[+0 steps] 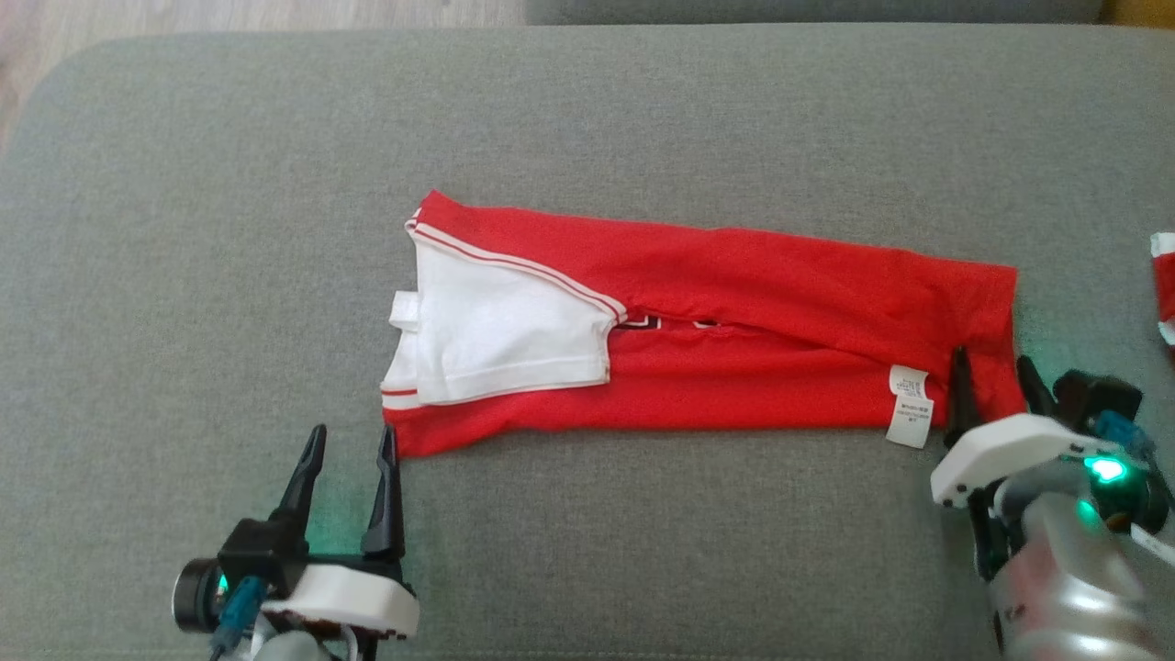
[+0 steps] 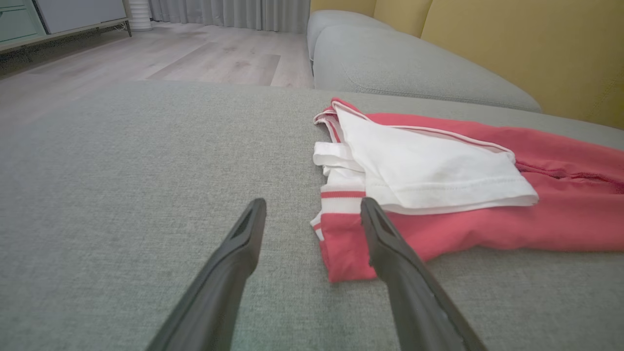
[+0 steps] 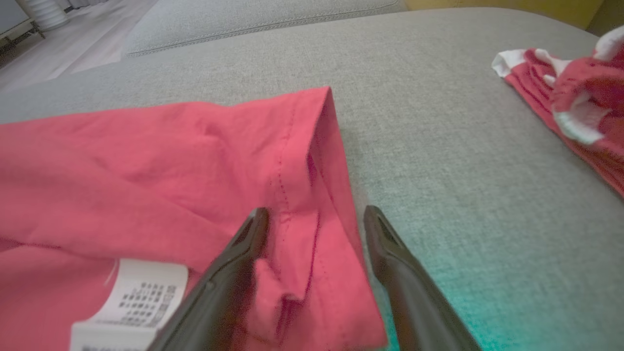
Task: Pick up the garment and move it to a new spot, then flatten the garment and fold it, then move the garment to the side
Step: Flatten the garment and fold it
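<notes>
The garment [image 1: 734, 312], a red shirt with a white sleeve [image 1: 496, 330] on top, lies folded into a long strip across the grey sofa seat [image 1: 587, 119]. My left gripper [image 1: 352, 439] stands open at the strip's near left corner. In the left wrist view that corner of the garment [image 2: 341, 253] lies between the open fingers of the left gripper [image 2: 312, 204]. My right gripper [image 1: 991, 360] is open over the near right corner, beside a white care label [image 1: 911, 406]. In the right wrist view the hem of the garment [image 3: 292, 161] runs between the fingers of the right gripper [image 3: 316, 212].
A second red and white cloth [image 1: 1164, 285] lies at the seat's right edge, crumpled in the right wrist view [image 3: 570, 97]. Another grey cushion [image 2: 399, 63] and a yellow backrest [image 2: 526, 44] lie beyond the garment. Wooden floor [image 2: 146, 53] lies past the seat's left end.
</notes>
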